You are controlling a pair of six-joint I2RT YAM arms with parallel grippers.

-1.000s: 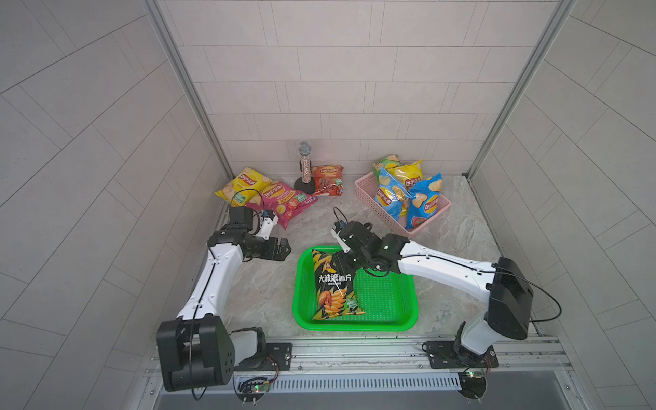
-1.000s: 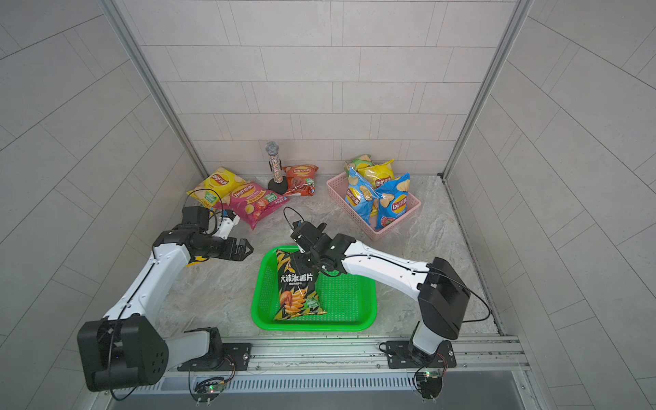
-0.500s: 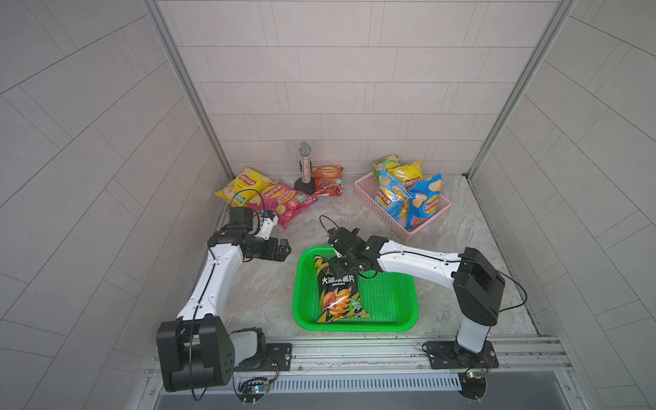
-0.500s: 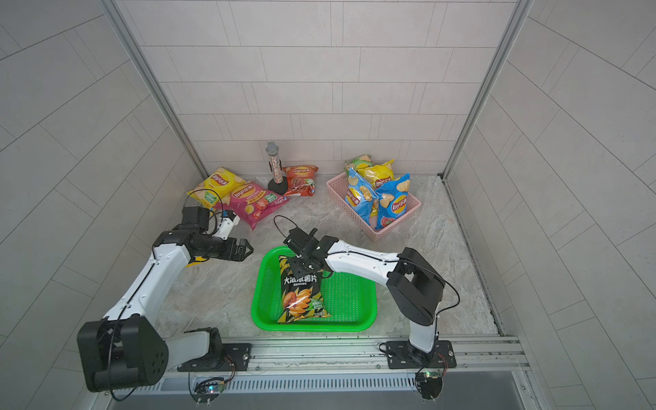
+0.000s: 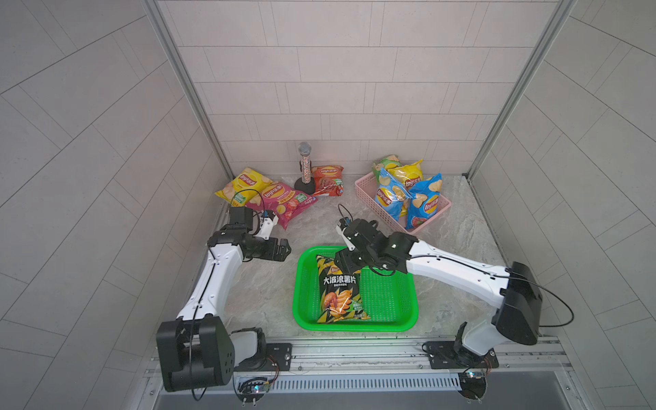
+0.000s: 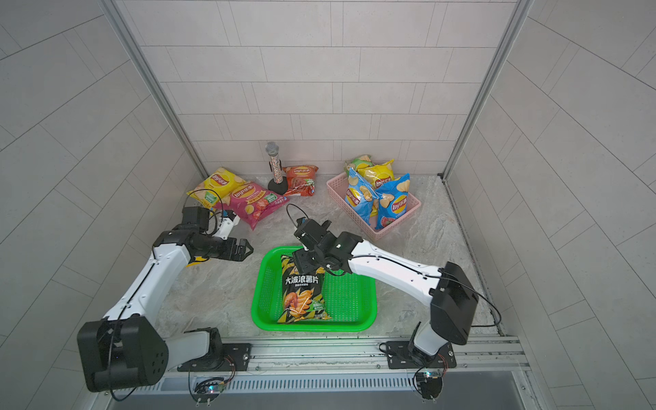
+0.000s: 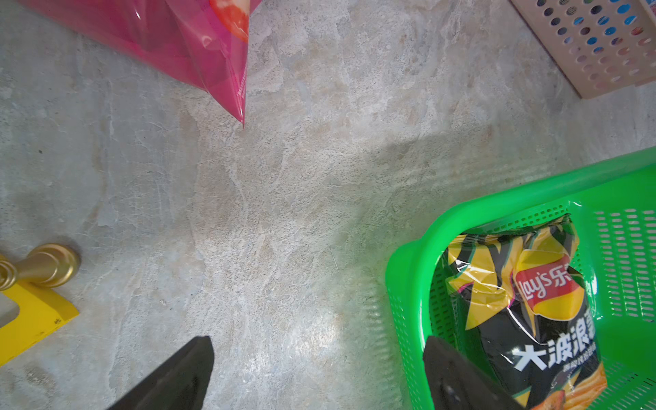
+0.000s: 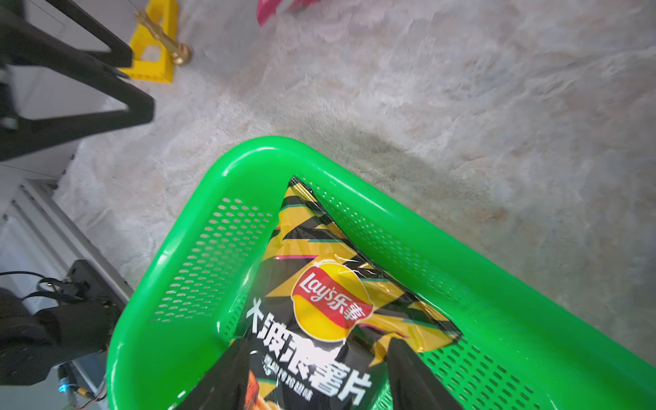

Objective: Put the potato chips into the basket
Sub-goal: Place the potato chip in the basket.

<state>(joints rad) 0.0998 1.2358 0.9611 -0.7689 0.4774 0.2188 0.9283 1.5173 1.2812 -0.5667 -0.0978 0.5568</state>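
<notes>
At six o'clock: found black potato chips flat in green basket.
Hovered right gripper above, jaws partly spread; held left gripper wide, empty, at nine o'clock.

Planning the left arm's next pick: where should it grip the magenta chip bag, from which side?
The flat crimped seam at the magenta bag's corner nearest the left gripper, from above, jaws straddling the seam: the bag lies flat, and its puffy, glossy middle would probably slip.
</notes>
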